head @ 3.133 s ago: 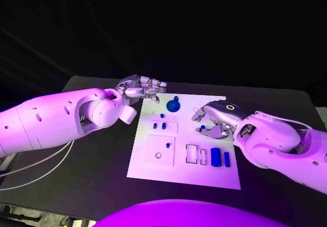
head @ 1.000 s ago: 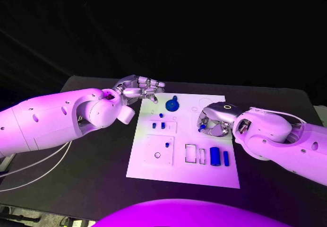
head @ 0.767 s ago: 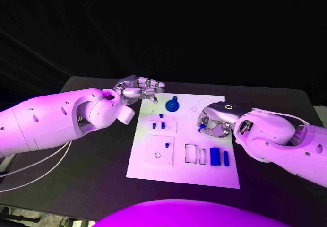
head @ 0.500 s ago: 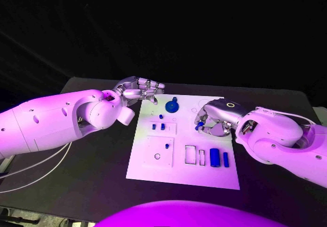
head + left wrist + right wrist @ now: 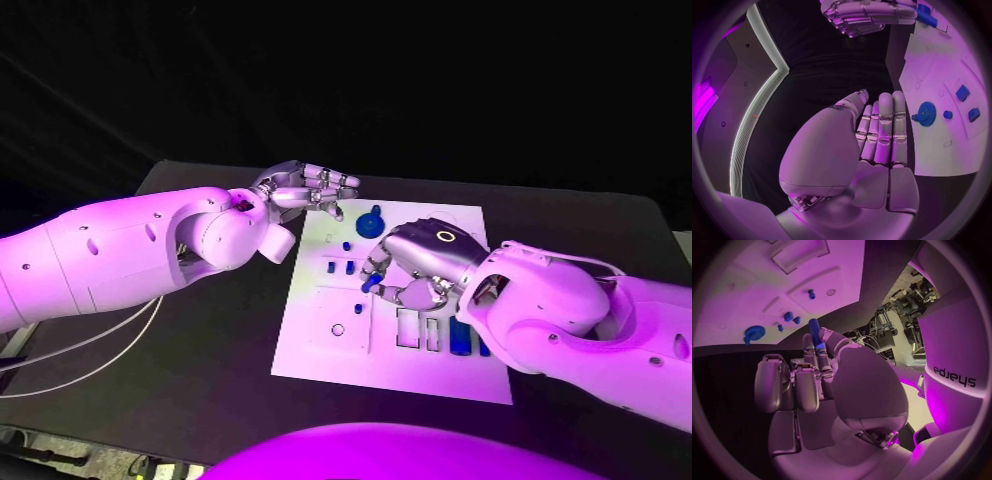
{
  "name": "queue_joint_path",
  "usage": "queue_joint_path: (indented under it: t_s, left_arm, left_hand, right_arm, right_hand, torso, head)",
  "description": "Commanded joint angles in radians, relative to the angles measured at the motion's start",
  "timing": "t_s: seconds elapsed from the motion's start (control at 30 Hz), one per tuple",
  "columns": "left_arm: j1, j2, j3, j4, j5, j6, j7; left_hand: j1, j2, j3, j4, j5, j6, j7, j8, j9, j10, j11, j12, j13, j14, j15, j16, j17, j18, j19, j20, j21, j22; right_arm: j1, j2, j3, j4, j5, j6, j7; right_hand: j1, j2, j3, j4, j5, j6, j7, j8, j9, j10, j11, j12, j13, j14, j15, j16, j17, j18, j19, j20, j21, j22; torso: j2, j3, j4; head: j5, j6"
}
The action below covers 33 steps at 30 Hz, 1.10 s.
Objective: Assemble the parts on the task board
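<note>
The white task board (image 5: pixel 335 352) lies in the middle of the black table. My right hand (image 5: pixel 414 262) hovers over the board's middle and pinches a short blue peg (image 5: pixel 372 284) (image 5: pixel 815 332) between thumb and finger. A blue gear (image 5: pixel 369 222) (image 5: pixel 926 113) (image 5: pixel 754 333) sits near the board's far edge. Small blue parts (image 5: pixel 338 266) (image 5: pixel 791 317) stand in a recess by the board's left side. Two long blue pieces (image 5: pixel 460 336) lie near its right side, partly hidden by my right forearm. My left hand (image 5: pixel 307 187) (image 5: pixel 878 131) hangs by the board's far left corner and holds nothing.
A square recess with a small ring (image 5: pixel 338 329) sits on the board's near left part. Two narrow slots (image 5: pixel 418 330) lie beside the long blue pieces. Cables (image 5: pixel 65 370) trail over the table's left edge. Bare black table surrounds the board.
My right hand has carried the blue peg from the board's right side to over its middle, nearer the left recess. The left hand has stayed by the far corner.
</note>
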Motion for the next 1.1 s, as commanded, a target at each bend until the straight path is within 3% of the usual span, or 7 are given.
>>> queue_joint_path:
  t_s: [0.03,0.13,0.23,0.43,0.73,1.1]
  left_arm:
    - [0.001,0.006,0.000,0.001,0.003,0.022,0.005]
    - [0.001,0.009,0.000,0.001,0.003,0.022,0.005]
    - [0.001,0.010,0.000,0.003,0.003,0.022,0.005]
    - [0.001,0.011,0.000,0.004,0.003,0.022,0.005]
    - [0.001,0.012,0.000,0.005,0.003,0.022,0.005]
    - [0.001,0.012,0.001,0.005,0.003,0.024,0.005]
  left_hand:
    - [-0.006,0.006,0.002,-0.006,0.000,-0.004,-0.001,0.003,0.000,-0.007,0.003,0.004,0.002,-0.005,0.005,-0.006,-0.001,0.013,-0.003,0.001,-0.005,-0.001]
    - [-0.006,0.006,0.002,-0.006,0.000,-0.004,-0.001,0.003,0.000,-0.007,0.003,0.004,0.002,-0.005,0.005,-0.006,-0.001,0.013,-0.003,0.001,-0.005,-0.001]
    - [-0.006,0.006,0.002,-0.006,0.000,-0.004,-0.001,0.003,0.000,-0.007,0.003,0.004,0.002,-0.005,0.005,-0.006,-0.001,0.013,-0.003,0.001,-0.005,-0.001]
    - [-0.006,0.006,0.002,-0.006,0.000,-0.004,-0.001,0.003,0.000,-0.007,0.003,0.004,0.002,-0.005,0.005,-0.006,-0.001,0.013,-0.003,0.001,-0.005,-0.001]
    - [-0.006,0.006,0.002,-0.006,0.000,-0.004,-0.001,0.003,0.000,-0.007,0.003,0.004,0.002,-0.005,0.005,-0.006,-0.001,0.013,-0.003,0.001,-0.005,-0.001]
    - [-0.006,0.006,0.002,-0.006,0.000,-0.004,-0.001,0.003,0.000,-0.007,0.003,0.004,0.002,-0.005,0.005,-0.006,-0.001,0.013,-0.003,0.001,-0.005,-0.001]
  right_arm:
    - [-0.015,0.032,-0.003,-0.011,0.010,-0.013,0.021]
    - [-0.035,0.065,-0.006,-0.029,0.009,-0.011,0.029]
    - [-0.058,0.094,-0.008,-0.051,0.005,-0.010,0.037]
    - [-0.081,0.127,-0.011,-0.086,0.004,0.001,0.045]
    - [-0.096,0.150,-0.021,-0.131,0.005,0.047,0.044]
    - [-0.107,0.165,-0.025,-0.158,-0.001,0.057,0.041]
  right_hand:
    - [0.023,0.012,0.011,-0.005,0.006,0.003,0.007,0.007,0.002,0.030,-0.025,-0.005,0.001,0.051,-0.004,0.003,0.000,-0.008,0.005,0.003,0.000,0.138]
    - [0.022,0.013,0.014,-0.007,0.009,0.001,0.008,0.006,0.003,0.030,-0.024,-0.007,0.001,0.051,-0.004,0.003,-0.002,-0.008,0.003,0.003,-0.003,0.137]
    - [0.022,0.013,0.015,-0.008,0.011,0.000,0.009,0.005,0.003,0.030,-0.024,-0.008,0.002,0.051,-0.004,0.003,-0.002,-0.008,0.003,0.003,-0.004,0.137]
    - [0.022,0.013,0.016,-0.008,0.012,0.000,0.009,0.005,0.003,0.030,-0.024,-0.008,0.002,0.051,-0.004,0.003,-0.002,-0.008,0.003,0.003,-0.003,0.137]
    - [0.019,0.012,0.016,-0.008,0.013,0.000,0.009,0.005,0.004,0.031,-0.023,-0.009,0.002,0.051,-0.003,0.002,-0.003,-0.007,0.002,0.003,-0.006,0.136]
    - [0.019,0.012,0.016,-0.008,0.013,0.000,0.009,0.005,0.004,0.031,-0.023,-0.009,0.002,0.051,-0.003,0.002,-0.003,-0.007,0.002,0.003,-0.006,0.136]
  torso:
    - [0.002,0.0007,0.0029]
    - [0.003,-0.0002,0.0035]
    - [0.003,0.0006,-0.0003]
    - [0.003,0.0009,-0.0009]
    - [0.001,0.0010,-0.0013]
    - [0.002,0.0008,0.0001]
  head:
    - [0.009,-0.002]
    - [0.015,-0.005]
    - [0.023,-0.009]
    - [0.027,-0.013]
    - [0.032,-0.022]
    - [0.038,-0.027]
